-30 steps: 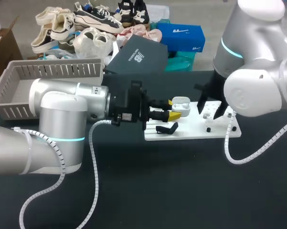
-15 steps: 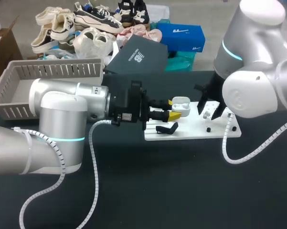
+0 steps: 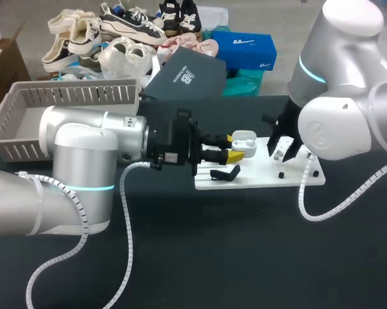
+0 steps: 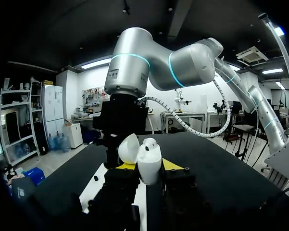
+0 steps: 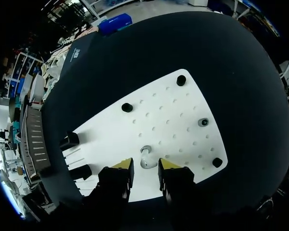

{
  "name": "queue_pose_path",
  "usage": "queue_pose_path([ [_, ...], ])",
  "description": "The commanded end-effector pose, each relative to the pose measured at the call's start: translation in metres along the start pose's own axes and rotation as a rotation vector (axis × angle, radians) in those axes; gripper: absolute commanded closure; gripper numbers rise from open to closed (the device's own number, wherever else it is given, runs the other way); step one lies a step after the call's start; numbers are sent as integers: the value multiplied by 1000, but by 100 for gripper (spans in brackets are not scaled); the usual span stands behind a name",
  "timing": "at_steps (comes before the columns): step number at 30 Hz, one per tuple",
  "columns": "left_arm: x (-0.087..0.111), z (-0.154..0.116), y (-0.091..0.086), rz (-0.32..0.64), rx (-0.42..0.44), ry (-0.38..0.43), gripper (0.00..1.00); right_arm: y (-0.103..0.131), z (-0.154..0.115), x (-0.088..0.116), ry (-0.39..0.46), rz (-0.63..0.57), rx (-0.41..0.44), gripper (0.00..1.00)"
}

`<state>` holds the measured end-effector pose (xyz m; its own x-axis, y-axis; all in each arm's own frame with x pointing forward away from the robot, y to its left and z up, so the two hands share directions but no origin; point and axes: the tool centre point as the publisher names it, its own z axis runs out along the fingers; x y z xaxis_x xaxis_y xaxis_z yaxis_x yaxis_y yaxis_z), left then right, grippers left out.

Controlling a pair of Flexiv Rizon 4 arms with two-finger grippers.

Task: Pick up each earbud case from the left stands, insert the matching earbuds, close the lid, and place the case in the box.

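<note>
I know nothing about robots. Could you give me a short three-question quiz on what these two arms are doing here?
1. True or false: the earbud case in the left gripper has its lid shut.
2. What lies on the white board just under the right gripper? A an earbud, B a spoon, C a screwdriver.
3. Fill in: the right gripper's fingers are ___.
Key: 1 false; 2 A; 3 open.

**Two Shiny Silver Arms**

The left arm (image 3: 77, 174) and right arm (image 3: 341, 96) are fat, round and silver-grey, each with a glowing blue-green ring. Bumpy white cables (image 3: 124, 212) hang from them. The left gripper (image 3: 233, 147) and right gripper (image 5: 145, 166) are black with yellow tips.
</note>
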<state>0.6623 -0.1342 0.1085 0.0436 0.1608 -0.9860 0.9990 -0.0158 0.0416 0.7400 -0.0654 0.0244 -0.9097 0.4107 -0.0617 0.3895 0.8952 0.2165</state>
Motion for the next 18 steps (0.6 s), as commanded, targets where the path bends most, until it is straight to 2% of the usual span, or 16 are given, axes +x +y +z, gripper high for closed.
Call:
queue_pose_path([
  [1,1,0,0,1,-2,-2,100,0,0,-2,0,1,-1,69],
  [14,1,0,0,1,-2,-2,100,-2,0,-7,-3,4,2,72],
  [16,1,0,0,1,-2,-2,100,-2,1,-7,-2,3,3,78],
  [18,1,0,0,1,-2,-2,100,-2,1,-7,0,4,2,96],
])
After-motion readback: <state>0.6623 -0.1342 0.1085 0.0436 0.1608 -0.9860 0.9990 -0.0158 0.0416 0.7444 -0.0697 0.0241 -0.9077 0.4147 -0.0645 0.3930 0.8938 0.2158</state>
